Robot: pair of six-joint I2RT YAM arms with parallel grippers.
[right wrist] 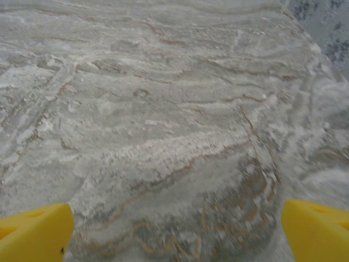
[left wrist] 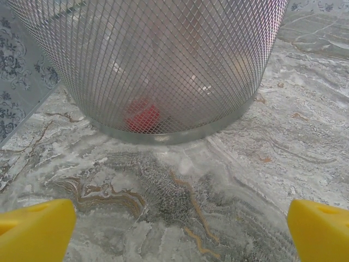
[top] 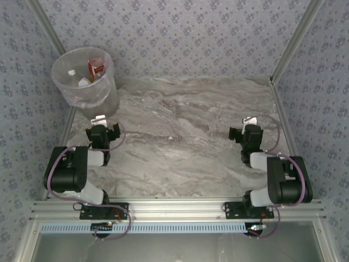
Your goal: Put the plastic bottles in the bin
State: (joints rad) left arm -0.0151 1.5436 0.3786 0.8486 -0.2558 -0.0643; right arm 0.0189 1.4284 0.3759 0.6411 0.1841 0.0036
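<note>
The round translucent bin (top: 102,94) stands at the table's far left corner. Inside it lie plastic bottles: one with a red label (top: 97,66) and one with a white cap (top: 71,72). In the left wrist view the bin's wall (left wrist: 163,60) looks like fine mesh, and a red patch of a bottle (left wrist: 143,115) shows through near its base. My left gripper (top: 103,124) sits just in front of the bin, open and empty, with its yellow fingertips (left wrist: 35,229) far apart. My right gripper (top: 246,130) is over the right side of the table, open and empty.
The marble table (top: 185,136) is walled by patterned panels with metal corner posts (top: 289,43). Bare marble (right wrist: 163,136) lies ahead of the right gripper's yellow fingertips (right wrist: 319,229). Both arm bases sit on the aluminium rail (top: 174,207) at the near edge.
</note>
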